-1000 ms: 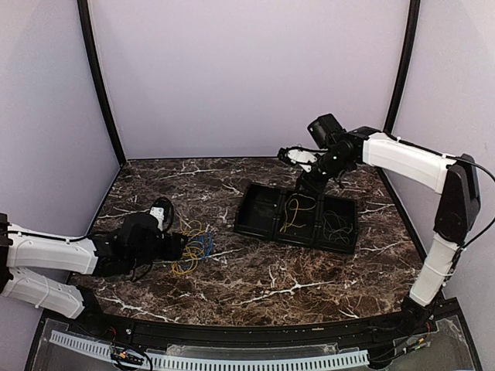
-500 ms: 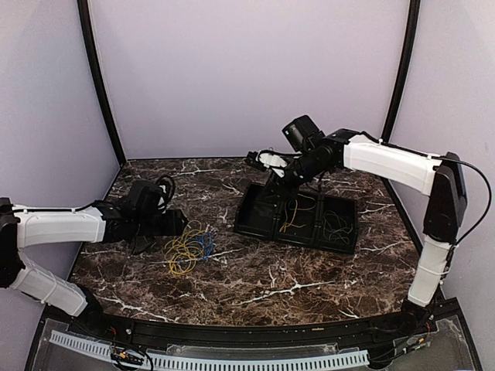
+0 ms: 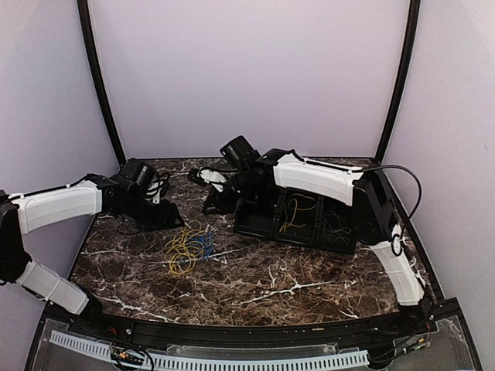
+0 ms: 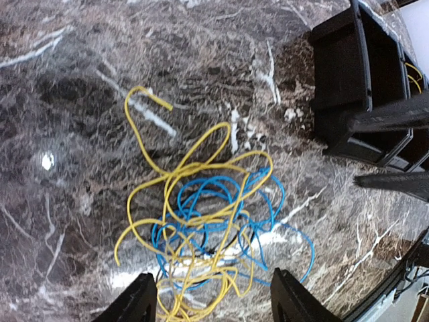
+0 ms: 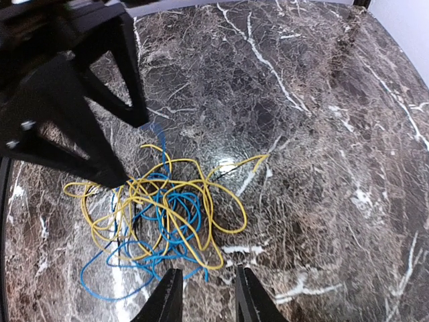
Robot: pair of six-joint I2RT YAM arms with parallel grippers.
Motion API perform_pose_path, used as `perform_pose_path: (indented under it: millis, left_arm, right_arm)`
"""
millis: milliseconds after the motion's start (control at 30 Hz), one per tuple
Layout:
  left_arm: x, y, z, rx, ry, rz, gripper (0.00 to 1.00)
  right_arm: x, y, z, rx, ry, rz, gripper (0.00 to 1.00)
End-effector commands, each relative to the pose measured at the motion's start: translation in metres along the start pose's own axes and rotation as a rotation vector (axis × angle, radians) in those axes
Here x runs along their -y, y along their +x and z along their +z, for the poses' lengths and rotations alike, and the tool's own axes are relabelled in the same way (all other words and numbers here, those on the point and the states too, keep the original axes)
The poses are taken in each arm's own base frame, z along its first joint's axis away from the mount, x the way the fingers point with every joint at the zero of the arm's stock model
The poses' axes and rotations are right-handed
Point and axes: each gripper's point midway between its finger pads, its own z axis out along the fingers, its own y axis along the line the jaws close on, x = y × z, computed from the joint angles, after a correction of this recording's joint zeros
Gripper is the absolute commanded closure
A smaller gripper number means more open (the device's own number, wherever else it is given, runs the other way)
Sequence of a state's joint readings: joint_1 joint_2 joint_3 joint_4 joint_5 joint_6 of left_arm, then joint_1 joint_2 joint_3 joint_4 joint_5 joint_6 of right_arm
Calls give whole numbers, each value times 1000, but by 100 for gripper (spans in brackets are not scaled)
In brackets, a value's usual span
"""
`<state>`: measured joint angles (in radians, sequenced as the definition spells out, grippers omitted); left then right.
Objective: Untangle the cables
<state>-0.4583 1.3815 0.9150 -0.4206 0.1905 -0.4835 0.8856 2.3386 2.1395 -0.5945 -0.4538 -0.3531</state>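
Yellow and blue thin wires point(image 3: 188, 249) lie knotted left of centre on marble tabletop point(image 3: 309, 286). My left gripper point(image 4: 213, 285) and right gripper point(image 5: 206, 282) hover above, both apart, empty. Risk: pinching several strands together tightens the knot.

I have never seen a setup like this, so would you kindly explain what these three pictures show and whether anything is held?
This is a robot with two arms fixed at the near edge of a marbled table. The wide picture is taken from above and behind them; the other two come from a camera on each wrist, looking past that arm's own hand. The left hand and the right hand are both open, holding nothing, and aimed at a tangle of yellow and blue cables. Further right stands a black tray: a yellow cable lies in its middle compartment, a dark cable in its right one.
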Motion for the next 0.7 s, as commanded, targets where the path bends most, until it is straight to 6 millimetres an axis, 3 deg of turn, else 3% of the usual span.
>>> perform_pose_path:
  millis: [0,200,467,667]
  left_arm:
    - [-12,30,-28,-130,-46,-36,39]
    - [-61,49,-37,-176,-295,-101,37]
    - [-61,32,-34,-37,-266,-101,37]
    - [-56,16,-34,25,-248,-88,37]
  right_arm:
    - [1,-10,35,30,0,3,70]
    - [16,-1,68,35,76,3,68]
    - [24,20,97,19,90,16,70]
    - [26,18,112,37,121,7,87]
